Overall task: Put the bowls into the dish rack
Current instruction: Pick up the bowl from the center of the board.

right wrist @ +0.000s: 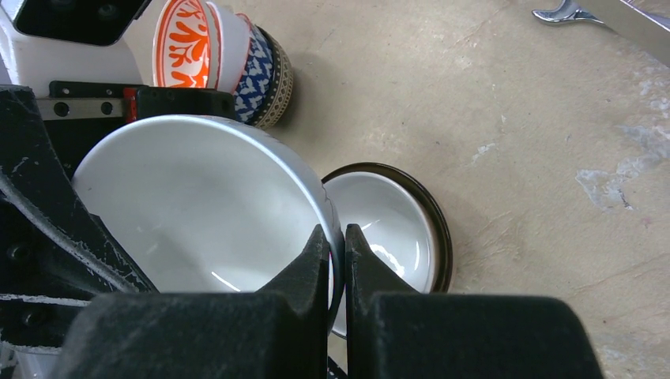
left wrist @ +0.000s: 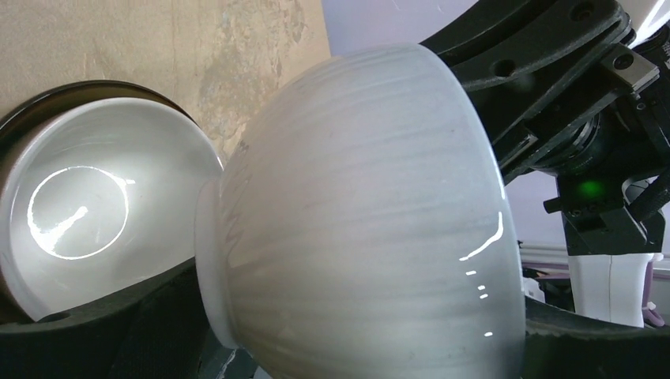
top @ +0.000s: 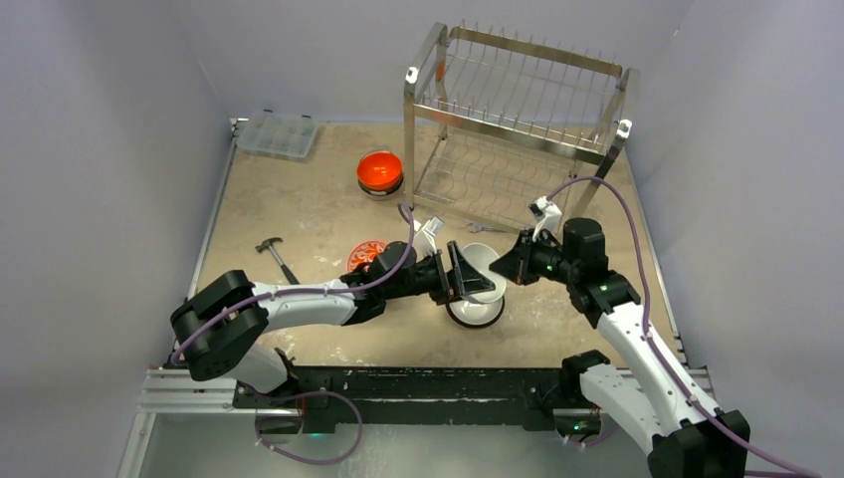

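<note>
Right jaws: closed on the rim of the white bowl (right wrist: 197,205), one finger inside the wall and one outside, at the edge nearest the right arm.
Left jaws: spread wide, with the outer wall of that bowl between them. I cannot tell whether the pads press on it.
White bowl: clear of the desk (top: 299,199) and held between the two arms, mouth mostly up and foot down toward the desk.
Key relation: the dish rack (top: 518,110) stands beyond the bowl, at the far side of the desk and somewhat to the right. By my reading the right arm is the nearer one.
Directly below: a dark-rimmed bowl (right wrist: 395,217), white inside, sits upright on the desk under the raised one. I cannot tell whether the two touch.
Beside the left arm: patterned bowls (right wrist: 229,55), orange-and-white against blue-and-white.
Farther out: an orange bowl stack (top: 379,171) near the rack's left legs.
In the way: a wrench (top: 478,228) lies flat between the raised bowl and the rack's lower tier, probably too low to block a lifted carry. The rack's near posts and upper tier look like the real clearance.
Off to the left: a hammer (top: 274,254) and a clear box (top: 279,132), well apart from the route.
</note>
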Controlling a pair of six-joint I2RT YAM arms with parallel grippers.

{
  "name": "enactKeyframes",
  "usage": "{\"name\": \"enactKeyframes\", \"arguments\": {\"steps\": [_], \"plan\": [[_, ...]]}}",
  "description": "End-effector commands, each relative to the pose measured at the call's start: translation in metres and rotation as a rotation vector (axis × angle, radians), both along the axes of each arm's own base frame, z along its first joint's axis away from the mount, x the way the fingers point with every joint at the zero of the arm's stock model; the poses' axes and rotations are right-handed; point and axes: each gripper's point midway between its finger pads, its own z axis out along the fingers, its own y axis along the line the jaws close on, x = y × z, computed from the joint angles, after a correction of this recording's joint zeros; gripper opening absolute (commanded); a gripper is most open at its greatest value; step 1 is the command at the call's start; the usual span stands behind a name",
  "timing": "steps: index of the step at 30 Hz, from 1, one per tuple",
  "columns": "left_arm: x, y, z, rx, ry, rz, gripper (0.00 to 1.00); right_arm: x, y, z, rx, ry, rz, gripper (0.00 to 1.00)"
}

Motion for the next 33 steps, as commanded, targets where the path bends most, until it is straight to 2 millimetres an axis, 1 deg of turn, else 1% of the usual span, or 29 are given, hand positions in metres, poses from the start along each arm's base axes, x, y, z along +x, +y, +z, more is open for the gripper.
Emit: {"name": "enactKeyframes", "arguments": {"steps": [1, 4, 9, 12, 18, 21, 24, 26, 30, 33], "plan": [[0.001, -0.002, 0.021, -0.028, -0.056, -0.010, 0.82, 0.011, 0.002, 0.038, 0.031, -0.113, 0.000, 0.00], [0.001, -0.005, 0.022, -0.040, -0.060, -0.018, 0.80, 0.008, 0.006, 0.035, 0.047, -0.100, 0.023, 0.00], [0.004, -0.007, 0.022, -0.039, -0.070, -0.008, 0.81, 0.006, 0.009, 0.031, 0.057, -0.088, 0.039, 0.00], [0.006, -0.008, 0.023, -0.039, -0.072, 0.000, 0.80, 0.007, 0.009, 0.032, 0.065, -0.090, 0.033, 0.00], [0.010, -0.012, 0.024, -0.040, -0.072, 0.002, 0.72, 0.009, 0.008, 0.031, 0.062, -0.090, 0.026, 0.00], [0.014, -0.012, 0.023, -0.032, -0.074, 0.014, 0.66, 0.008, 0.007, 0.032, 0.056, -0.091, 0.026, 0.01], [0.014, -0.012, 0.022, -0.028, -0.078, 0.012, 0.57, 0.009, 0.006, 0.032, 0.051, -0.094, 0.018, 0.08], [0.016, -0.011, 0.022, -0.026, -0.080, 0.016, 0.53, 0.009, 0.006, 0.032, 0.049, -0.097, 0.016, 0.12], [0.020, -0.005, 0.026, -0.023, -0.091, 0.027, 0.48, 0.010, 0.006, 0.032, 0.048, -0.097, 0.015, 0.21], [0.022, 0.000, 0.030, -0.023, -0.102, 0.036, 0.47, 0.009, 0.006, 0.031, 0.047, -0.089, 0.017, 0.26]]}}
